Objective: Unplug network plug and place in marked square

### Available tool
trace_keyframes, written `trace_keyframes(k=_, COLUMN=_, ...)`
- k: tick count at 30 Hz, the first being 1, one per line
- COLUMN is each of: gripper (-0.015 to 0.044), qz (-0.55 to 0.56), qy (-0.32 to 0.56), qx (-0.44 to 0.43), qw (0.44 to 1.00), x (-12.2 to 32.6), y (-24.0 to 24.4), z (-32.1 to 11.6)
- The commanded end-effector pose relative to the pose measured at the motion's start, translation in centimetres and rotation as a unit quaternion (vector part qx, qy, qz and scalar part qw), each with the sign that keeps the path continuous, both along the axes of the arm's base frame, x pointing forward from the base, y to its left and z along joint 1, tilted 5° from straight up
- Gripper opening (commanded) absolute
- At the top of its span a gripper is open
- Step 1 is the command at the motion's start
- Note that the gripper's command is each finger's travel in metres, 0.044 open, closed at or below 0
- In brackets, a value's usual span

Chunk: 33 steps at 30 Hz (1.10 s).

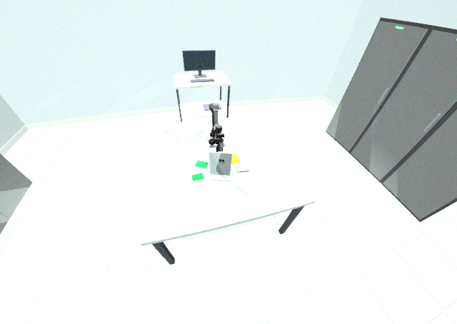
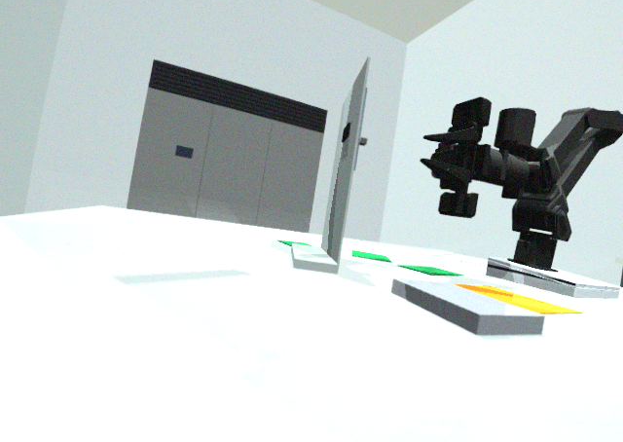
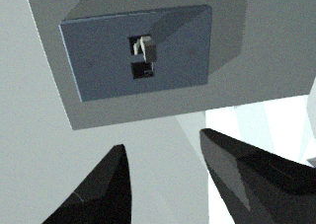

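The claw (image 1: 219, 149) (image 2: 422, 148) (image 3: 164, 145) is released, fingers apart and holding nothing. In the wrist view, the plug (image 2: 362, 141) (image 3: 150, 50) sits in the upper opening of the blue plate (image 3: 99, 76), upper left of the frame; the lower opening looks empty. If the claw advances too low, it may miss the tab, and pulling the locked plug could strain the panel (image 1: 216, 165) (image 2: 345, 191) (image 3: 227, 37).

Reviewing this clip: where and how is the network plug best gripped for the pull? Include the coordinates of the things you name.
Likely by the sides of the plug's (image 2: 363, 141) (image 3: 149, 49) small block, which juts from the blue-grey plate (image 3: 104, 73) on the upright panel (image 2: 347, 175) (image 3: 278, 61). Come straight in from the arm's side, fingers flanking it, since only that end protrudes.
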State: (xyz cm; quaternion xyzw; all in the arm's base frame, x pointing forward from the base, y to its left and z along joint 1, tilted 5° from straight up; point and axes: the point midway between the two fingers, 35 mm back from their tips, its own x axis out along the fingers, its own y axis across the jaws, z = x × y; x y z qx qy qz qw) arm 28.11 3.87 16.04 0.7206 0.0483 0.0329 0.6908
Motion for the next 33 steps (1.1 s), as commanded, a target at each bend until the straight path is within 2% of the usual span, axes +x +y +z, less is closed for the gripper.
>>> trace_keyframes(k=1, gripper=0.0156, qz=0.0, qy=0.001, qx=0.005, qw=1.0, x=0.7, y=-0.1, z=-0.1)
trace_keyframes(k=33, gripper=0.0156, qz=0.002, qy=-0.008, qx=0.021, qw=1.0, x=5.2, y=-0.8, z=-0.6)
